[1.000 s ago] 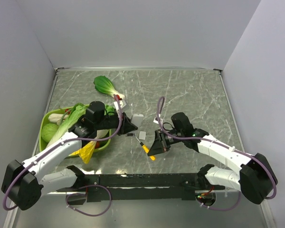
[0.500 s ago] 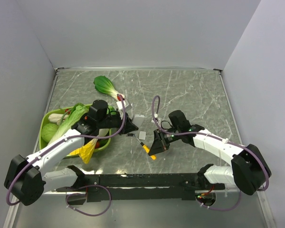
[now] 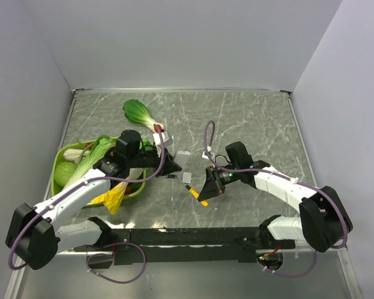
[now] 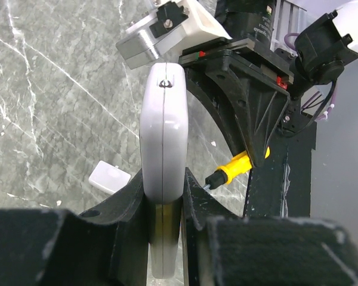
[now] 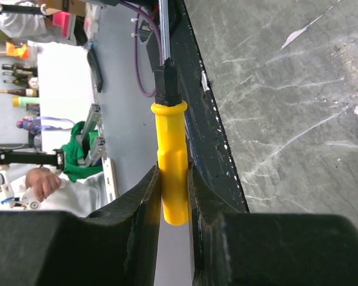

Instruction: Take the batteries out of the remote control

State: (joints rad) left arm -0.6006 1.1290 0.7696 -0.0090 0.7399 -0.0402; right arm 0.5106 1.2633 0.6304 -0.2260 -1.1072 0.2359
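My left gripper point(image 3: 169, 167) is shut on the slim white remote control point(image 3: 182, 159) and holds it above the table. In the left wrist view the remote control point(image 4: 162, 143) stands edge-on between the jaws of the left gripper point(image 4: 164, 199). My right gripper point(image 3: 209, 185) is shut on a yellow-handled tool point(image 3: 197, 197), just right of the remote. The right wrist view shows the tool point(image 5: 172, 155) clamped in the right gripper point(image 5: 174, 187). A tiny dark stick point(image 3: 171, 177), seemingly one of the batteries, lies on the table below the remote. A small grey cover piece point(image 3: 187, 177) lies beside it.
A green bowl point(image 3: 58, 163) full of vegetables sits at the left, under the left arm. A bok choy point(image 3: 137, 112) lies behind it. The black base rail point(image 3: 187, 237) runs along the near edge. Walls close in the table on three sides.
The left gripper has kept the remote nearly in place. The right arm has shifted a little, keeping the yellow tool near the remote. Both grips are unchanged.
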